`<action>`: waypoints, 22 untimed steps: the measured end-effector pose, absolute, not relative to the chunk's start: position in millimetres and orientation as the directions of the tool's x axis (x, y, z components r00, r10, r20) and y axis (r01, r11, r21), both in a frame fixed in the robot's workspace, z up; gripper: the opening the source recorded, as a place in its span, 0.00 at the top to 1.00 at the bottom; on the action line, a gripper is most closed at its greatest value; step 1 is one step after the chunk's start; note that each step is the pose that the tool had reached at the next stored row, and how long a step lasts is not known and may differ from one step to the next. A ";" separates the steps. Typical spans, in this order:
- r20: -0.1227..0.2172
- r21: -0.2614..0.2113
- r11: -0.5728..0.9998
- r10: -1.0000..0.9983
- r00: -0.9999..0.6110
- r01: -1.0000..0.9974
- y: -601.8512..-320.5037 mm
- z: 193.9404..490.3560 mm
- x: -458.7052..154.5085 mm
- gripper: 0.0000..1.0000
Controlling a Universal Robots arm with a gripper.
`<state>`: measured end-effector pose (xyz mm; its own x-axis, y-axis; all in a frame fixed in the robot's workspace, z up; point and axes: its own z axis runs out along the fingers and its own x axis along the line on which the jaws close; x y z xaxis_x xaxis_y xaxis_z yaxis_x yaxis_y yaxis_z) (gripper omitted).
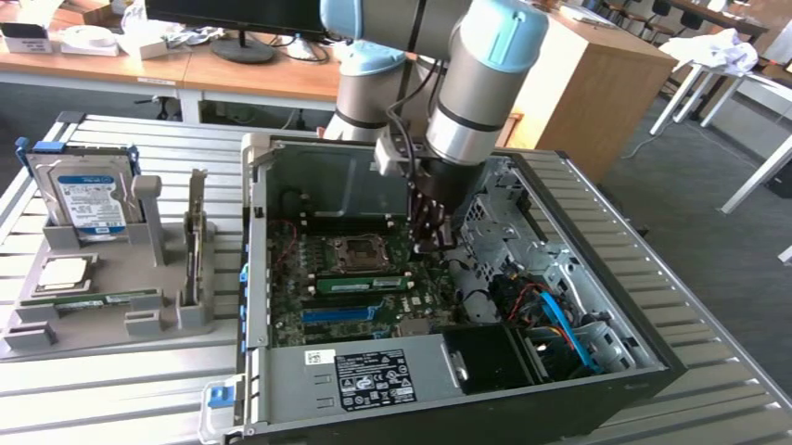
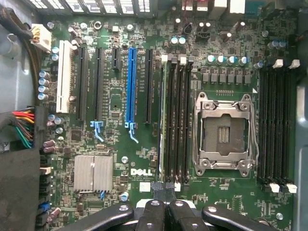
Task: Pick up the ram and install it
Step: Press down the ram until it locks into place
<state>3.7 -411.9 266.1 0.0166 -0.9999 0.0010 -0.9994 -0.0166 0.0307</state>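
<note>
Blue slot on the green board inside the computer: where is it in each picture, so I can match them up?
Exterior view: the blue slot is a strip lying crosswise, nearer the camera than the socket.
Wrist view: the blue slot stands out among the black slots, close to the memory slots.
Shared landmark: the square metal processor socket, with the memory slots between it and the blue slot.
</note>
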 end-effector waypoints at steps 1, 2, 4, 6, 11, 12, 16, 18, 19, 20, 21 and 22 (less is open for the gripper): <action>0.001 0.031 -0.017 -1.000 0.017 -0.999 -411.9 265.2 3.7 0.90; 0.001 0.031 -0.017 -1.000 0.017 -0.999 -411.8 264.2 3.7 0.90; 0.001 0.031 -0.017 -1.000 0.017 -0.999 -411.9 262.4 3.7 0.90; 0.001 0.031 -0.017 -1.000 0.017 -0.999 -411.9 260.6 3.7 0.90; 0.001 0.031 -0.017 -1.000 0.017 -0.999 -411.9 256.2 3.7 0.90; 0.001 0.031 -0.017 -1.000 0.017 -0.999 -411.9 255.2 3.7 0.90; 0.001 0.031 -0.017 -1.000 0.017 -0.999 -411.9 251.9 3.7 0.90; 0.001 0.031 -0.017 -1.000 0.017 -0.999 -411.9 250.5 3.7 0.90; 0.001 0.031 -0.017 -1.000 0.017 -0.999 -411.9 249.8 3.7 0.90; 0.001 0.031 -0.017 -1.000 0.017 -0.999 -411.9 249.1 3.7 0.90; 0.001 0.031 -0.017 -1.000 0.017 -0.999 -411.9 248.5 3.7 0.90; 0.001 0.031 -0.017 -1.000 0.017 -0.999 -411.9 247.8 3.7 0.90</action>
<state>3.7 -411.9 247.8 0.0166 -0.9999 0.0010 -0.9994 -0.0166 0.0307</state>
